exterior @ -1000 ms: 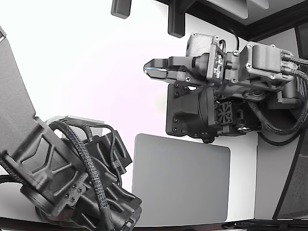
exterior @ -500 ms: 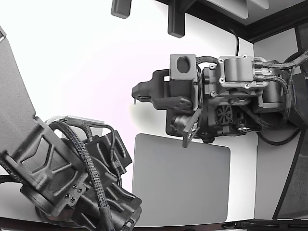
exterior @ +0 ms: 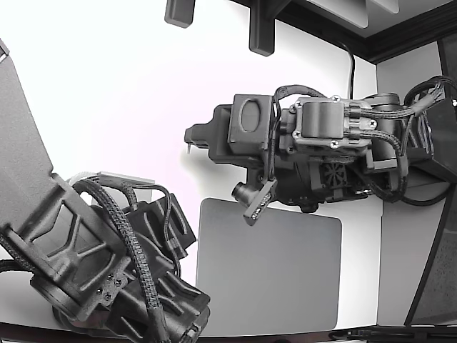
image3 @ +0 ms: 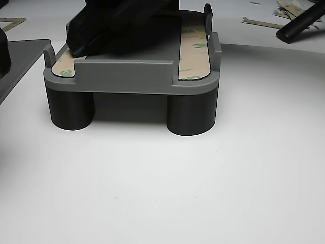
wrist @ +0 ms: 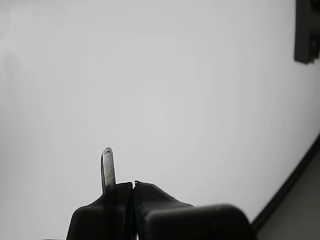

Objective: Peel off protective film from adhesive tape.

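In the wrist view my gripper [wrist: 133, 186] is shut, its jaws pressed together. A thin pale strip of protective film [wrist: 107, 167] sticks up from the fingertips over bare white table. In the exterior view the gripper [exterior: 190, 138] points to that view's left, a tiny sliver of film [exterior: 189, 149] hanging at its tip. The other view shows a grey fixture [image3: 132, 76] carrying a strip of adhesive tape [image3: 195, 48] with printed liner on its right rail. A second tape strip [image3: 63, 66] lies on its left rail, partly under a black gripper body [image3: 119, 23].
A second arm [exterior: 107, 264] fills the exterior view's lower left. A grey pad [exterior: 268, 268] lies below my arm. In the other view, loose peeled strips [image3: 261, 22] and a black bar [image3: 302, 23] lie at the back right, and a grey slab edge [image3: 18, 61] shows at the left.
My wrist has rolled and the gripper has moved toward the exterior view's left, staying shut. The second arm has not moved.
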Robot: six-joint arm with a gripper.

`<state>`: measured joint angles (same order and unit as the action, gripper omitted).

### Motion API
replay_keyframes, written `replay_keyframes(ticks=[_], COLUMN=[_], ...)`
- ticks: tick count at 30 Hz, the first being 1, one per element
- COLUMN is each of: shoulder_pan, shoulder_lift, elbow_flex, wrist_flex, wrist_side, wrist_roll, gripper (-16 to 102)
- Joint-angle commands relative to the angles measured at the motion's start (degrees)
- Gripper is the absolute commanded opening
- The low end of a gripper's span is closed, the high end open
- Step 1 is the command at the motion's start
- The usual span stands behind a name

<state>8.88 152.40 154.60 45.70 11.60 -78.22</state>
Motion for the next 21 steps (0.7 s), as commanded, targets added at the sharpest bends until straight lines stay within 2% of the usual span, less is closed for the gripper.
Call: replay_keyframes(ticks=[1, 7, 15, 21], shoulder_pan=[0.00, 2.64, 4.13, 8.53], shoulder_lift=[-1.23, -2.99, -8.09, -16.26], elbow_flex=[-2.29, -2.37, -4.92, -11.07], wrist_flex=[-0.62, -2.99, -2.64, -0.97], wrist_side=[0.44, 3.60, 3.78, 8.53], wrist_roll=[0.44, -1.58, -2.20, 1.67], gripper=[-12, -12, -12, -12])
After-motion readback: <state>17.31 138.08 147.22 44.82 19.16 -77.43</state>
